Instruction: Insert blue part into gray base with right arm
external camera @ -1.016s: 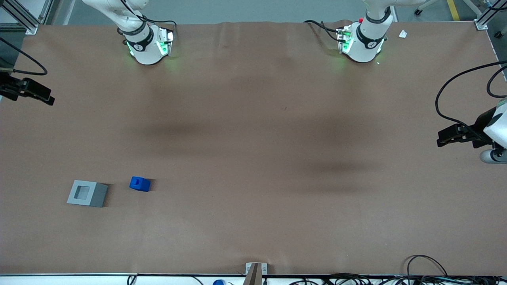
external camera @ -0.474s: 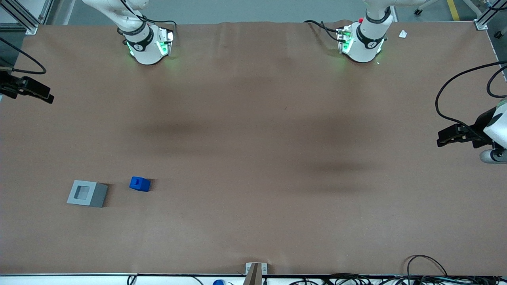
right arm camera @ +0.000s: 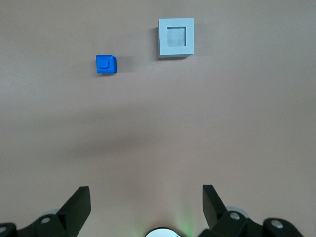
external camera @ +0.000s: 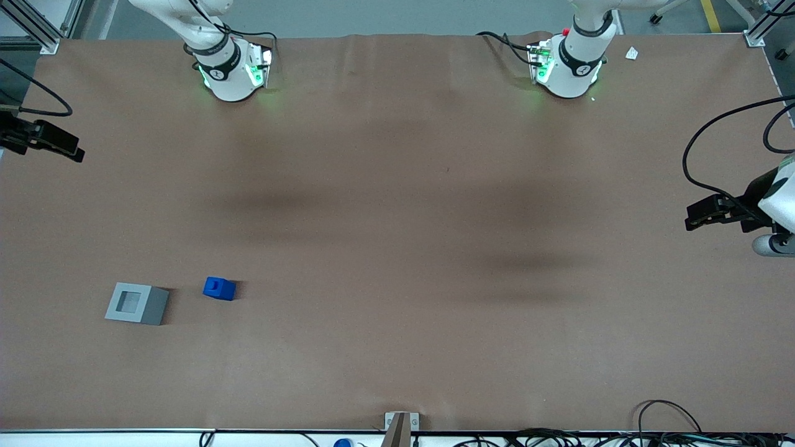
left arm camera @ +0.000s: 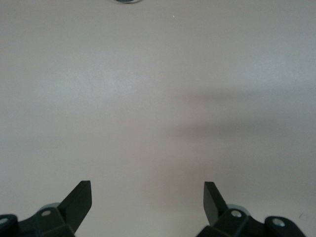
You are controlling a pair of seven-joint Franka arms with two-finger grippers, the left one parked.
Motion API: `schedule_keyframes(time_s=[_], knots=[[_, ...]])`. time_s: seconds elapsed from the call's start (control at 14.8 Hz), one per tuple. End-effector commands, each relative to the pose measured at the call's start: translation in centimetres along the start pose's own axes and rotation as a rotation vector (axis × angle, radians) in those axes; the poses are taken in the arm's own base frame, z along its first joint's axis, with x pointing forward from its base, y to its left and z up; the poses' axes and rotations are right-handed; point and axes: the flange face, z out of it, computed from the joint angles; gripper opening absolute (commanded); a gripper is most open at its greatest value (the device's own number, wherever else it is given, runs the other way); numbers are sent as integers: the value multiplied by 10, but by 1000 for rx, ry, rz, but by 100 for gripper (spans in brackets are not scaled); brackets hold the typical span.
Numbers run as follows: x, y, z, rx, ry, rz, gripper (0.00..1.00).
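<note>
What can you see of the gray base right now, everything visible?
The gray base is a light gray square block, plastic by its look, with a square recessed opening in its top that holds nothing. It sits flat and upright on the brown table, toward the working arm's end. The blue part lies beside it, apart, on the table. Nothing touches the base but the table. The right arm's end effector hangs open well above and away from it, holding nothing.

Front overhead; wrists downward; right gripper (right arm camera: 146, 200) high.
</note>
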Motion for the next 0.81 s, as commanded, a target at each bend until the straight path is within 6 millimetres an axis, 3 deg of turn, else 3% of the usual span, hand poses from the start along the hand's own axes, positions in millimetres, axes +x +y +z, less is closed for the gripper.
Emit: schedule_keyframes(time_s=[0.0,0.61,0.74], knots=[[-5,1,-4,21,4,3,100],[-4,0,-4,21,9,2,100],[4,-1,5,26,8,5,100]])
